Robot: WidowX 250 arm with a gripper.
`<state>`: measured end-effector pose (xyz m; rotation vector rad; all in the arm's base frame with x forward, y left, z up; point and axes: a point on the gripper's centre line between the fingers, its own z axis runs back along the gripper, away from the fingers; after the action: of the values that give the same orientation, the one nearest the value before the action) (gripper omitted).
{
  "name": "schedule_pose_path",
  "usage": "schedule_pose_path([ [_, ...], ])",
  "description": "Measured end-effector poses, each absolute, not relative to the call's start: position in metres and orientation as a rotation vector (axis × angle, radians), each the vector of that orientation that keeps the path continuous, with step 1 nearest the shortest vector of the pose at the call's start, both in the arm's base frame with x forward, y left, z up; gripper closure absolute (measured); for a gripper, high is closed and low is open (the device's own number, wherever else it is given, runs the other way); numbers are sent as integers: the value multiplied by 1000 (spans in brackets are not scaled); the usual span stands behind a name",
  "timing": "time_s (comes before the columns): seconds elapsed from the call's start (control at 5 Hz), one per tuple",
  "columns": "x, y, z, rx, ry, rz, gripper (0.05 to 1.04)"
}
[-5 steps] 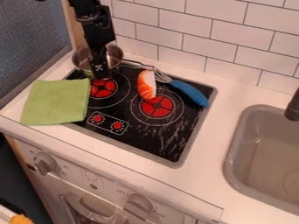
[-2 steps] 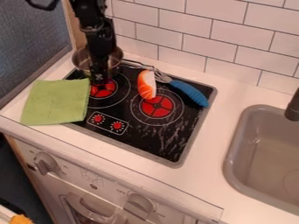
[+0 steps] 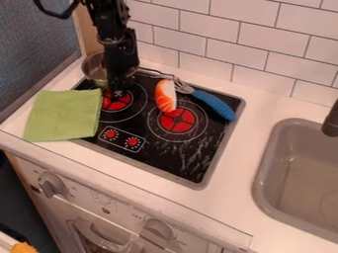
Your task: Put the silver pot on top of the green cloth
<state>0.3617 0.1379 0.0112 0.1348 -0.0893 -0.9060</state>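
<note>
The green cloth (image 3: 63, 114) is laid flat over the counter and the stovetop's (image 3: 180, 160) left edge, presumably so that a level landing is offered. Just behind it, the silver pot (image 3: 94, 70) is stood upright at the rear left corner. The black gripper (image 3: 118, 93) is held low, partly before the pot, probably so that its rim can be approached; whether the jaws are apart or together cannot be told. Farther right, the salmon piece (image 3: 165, 95) and blue-handled utensil (image 3: 214, 105) are kept out of the likely path.
</note>
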Motion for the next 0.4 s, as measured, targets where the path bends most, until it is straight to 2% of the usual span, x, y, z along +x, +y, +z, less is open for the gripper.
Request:
schedule_pose_path([
  [0.2,362,136,11,143,-82,-911,1006],
  [0.4,362,136,11,143,-82,-911,1007],
])
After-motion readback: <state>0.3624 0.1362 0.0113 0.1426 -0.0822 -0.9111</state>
